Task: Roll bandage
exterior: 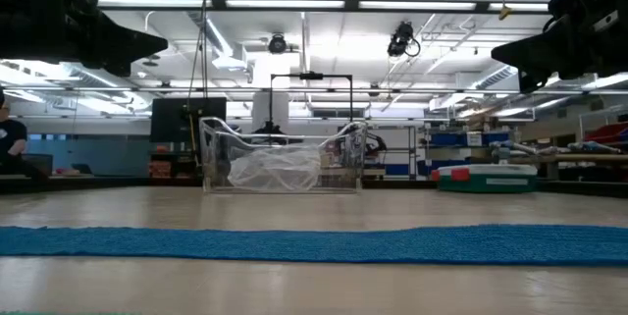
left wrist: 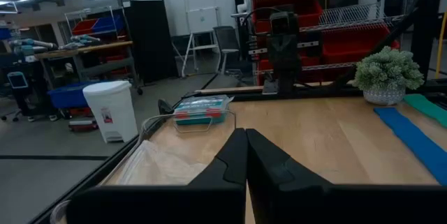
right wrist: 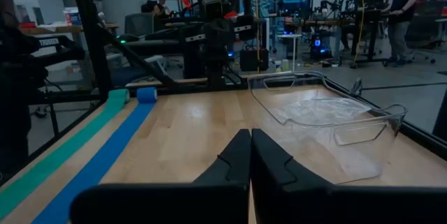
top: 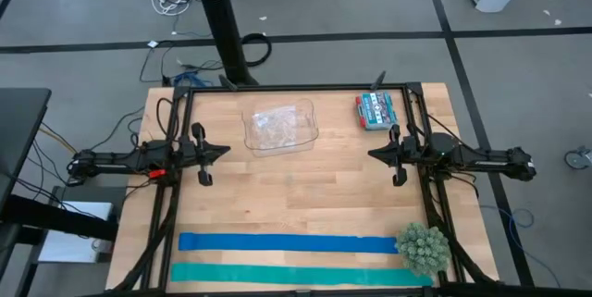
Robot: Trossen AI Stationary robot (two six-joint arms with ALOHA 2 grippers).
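High view, we log the bandage [top: 287, 242] mostly flat along the table's near edge, well apart from left gripper [top: 220, 152] and right gripper [top: 377, 154], both with fingers together.

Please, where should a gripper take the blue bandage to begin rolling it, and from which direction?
Grip the blue bandage at one short end, probably its left end, coming straight down. It lies mostly flat on the table, with a small roll at its left end, so only an end gives an edge to pinch. The right end lies against the small plant, which crowds it. The left gripper is nearer.
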